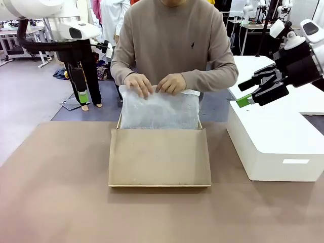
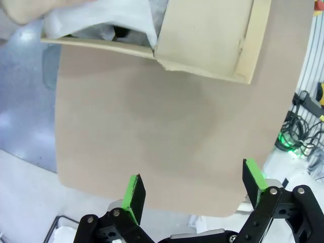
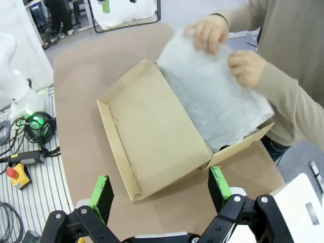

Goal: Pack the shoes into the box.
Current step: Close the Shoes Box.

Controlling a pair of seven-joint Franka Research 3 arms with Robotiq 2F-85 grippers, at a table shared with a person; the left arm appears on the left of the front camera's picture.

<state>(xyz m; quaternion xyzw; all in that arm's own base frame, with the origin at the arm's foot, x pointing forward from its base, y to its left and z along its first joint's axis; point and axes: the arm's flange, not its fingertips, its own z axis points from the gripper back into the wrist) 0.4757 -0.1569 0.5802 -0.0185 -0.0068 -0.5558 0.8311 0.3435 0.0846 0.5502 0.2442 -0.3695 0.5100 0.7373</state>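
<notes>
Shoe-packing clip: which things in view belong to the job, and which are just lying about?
Job: box, flap lid open; tissue paper covering its tray; person's hands on the tissue.
Lying about: white block beside the box; yellow stop button and cables beside the table.

"What's underfoot?"
"A pale grey floor, glossy under the room lights, around a brown table."
"And off to the side?"
"A white block on the table, and black cables coiled near a red stop button."
</notes>
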